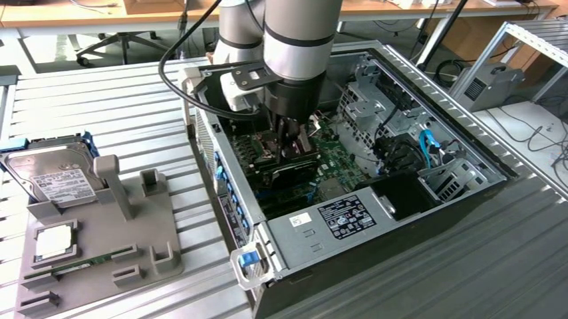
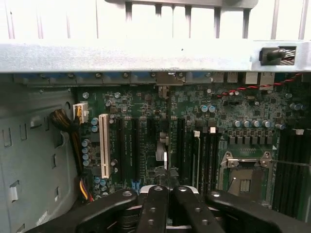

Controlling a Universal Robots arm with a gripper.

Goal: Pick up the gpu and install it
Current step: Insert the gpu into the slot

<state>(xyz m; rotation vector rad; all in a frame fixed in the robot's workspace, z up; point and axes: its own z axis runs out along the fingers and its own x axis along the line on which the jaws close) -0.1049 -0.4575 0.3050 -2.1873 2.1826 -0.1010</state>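
Note:
The gpu [image 2: 166, 162] stands on edge among the motherboard's [image 2: 146, 107] expansion slots. Seen edge-on in the wrist view, it is a thin strip, and its silver bracket end [image 2: 167, 78] meets the case's rear wall. My gripper [image 2: 170, 193] is directly over the card's upper edge with its black fingers [image 2: 153, 208] pressed together. I cannot tell whether they pinch the edge or only rest on it. In the exterior view the gripper [image 1: 296, 147] reaches down into the open computer case [image 1: 443, 143], close to the wall on the exterior view's left.
A grey parts holder [image 1: 133, 226] lies at the exterior view's left, carrying a silver hard drive [image 1: 55, 176], a processor [image 1: 53, 240] and a green memory stick [image 1: 76, 267]. Inside the case are the empty CPU socket [image 2: 243, 177], cable bundles [image 2: 73, 141] and drive bays [image 1: 417, 159].

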